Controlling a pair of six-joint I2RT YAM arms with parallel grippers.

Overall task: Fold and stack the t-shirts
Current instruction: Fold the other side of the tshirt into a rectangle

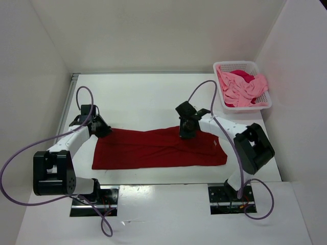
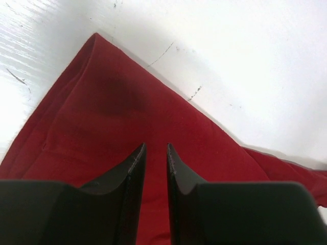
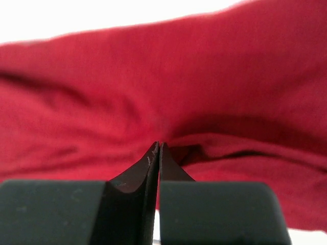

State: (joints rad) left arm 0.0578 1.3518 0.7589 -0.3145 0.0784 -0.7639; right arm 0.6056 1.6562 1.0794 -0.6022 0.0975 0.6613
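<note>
A dark red t-shirt (image 1: 158,150) lies spread in a long strip across the near middle of the table. My left gripper (image 1: 101,128) is over its far left corner; in the left wrist view that gripper (image 2: 156,145) has its jaws a narrow gap apart above the flat red cloth (image 2: 112,102). My right gripper (image 1: 186,131) is at the shirt's far edge, right of centre. In the right wrist view it (image 3: 159,144) is shut, and a fold of red cloth (image 3: 102,92) puckers at its tips. A light pink t-shirt (image 1: 250,87) and a magenta one (image 1: 242,76) lie crumpled in the basket.
A white mesh basket (image 1: 240,64) stands at the far right corner against the right wall. White walls enclose the table at the left, back and right. Purple cables loop from both arms over the table's near part.
</note>
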